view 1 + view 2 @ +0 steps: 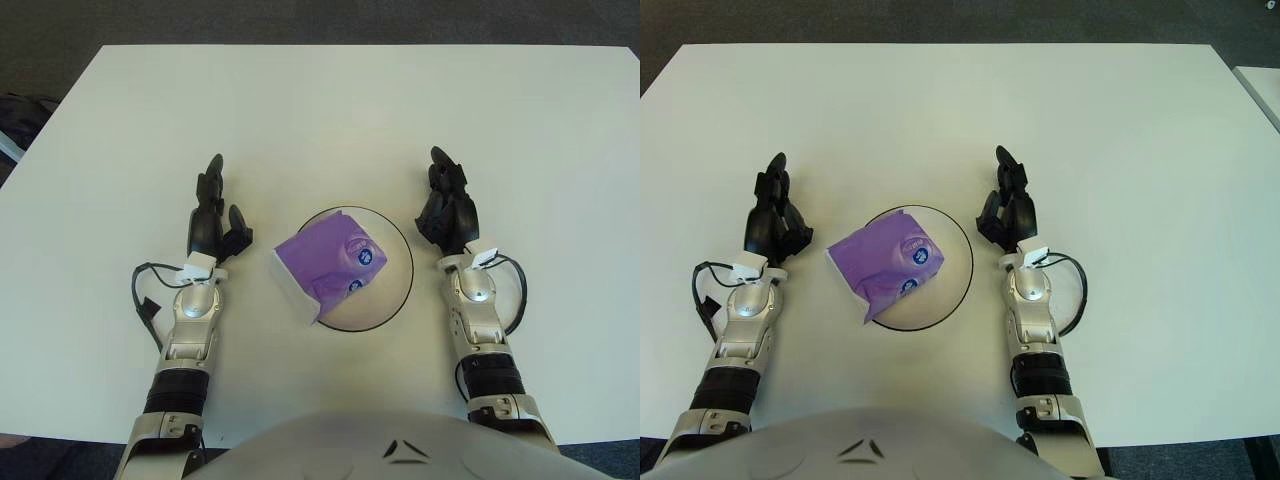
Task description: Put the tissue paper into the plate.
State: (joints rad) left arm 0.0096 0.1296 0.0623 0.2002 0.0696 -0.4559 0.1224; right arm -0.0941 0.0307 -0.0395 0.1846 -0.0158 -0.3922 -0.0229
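Observation:
A purple tissue pack (330, 261) lies in the round plate (400, 285) near the table's front middle, its left corner hanging over the plate's left rim. My left hand (213, 215) shows to the left of the plate, fingers relaxed and holding nothing. My right hand (446, 205) shows to the right of the plate, fingers relaxed and holding nothing. Neither hand touches the pack or the plate.
The white table (330, 110) stretches far behind the plate. Its front edge runs just below my forearms. Dark floor surrounds the table, and a dark object (18, 115) shows off its left edge.

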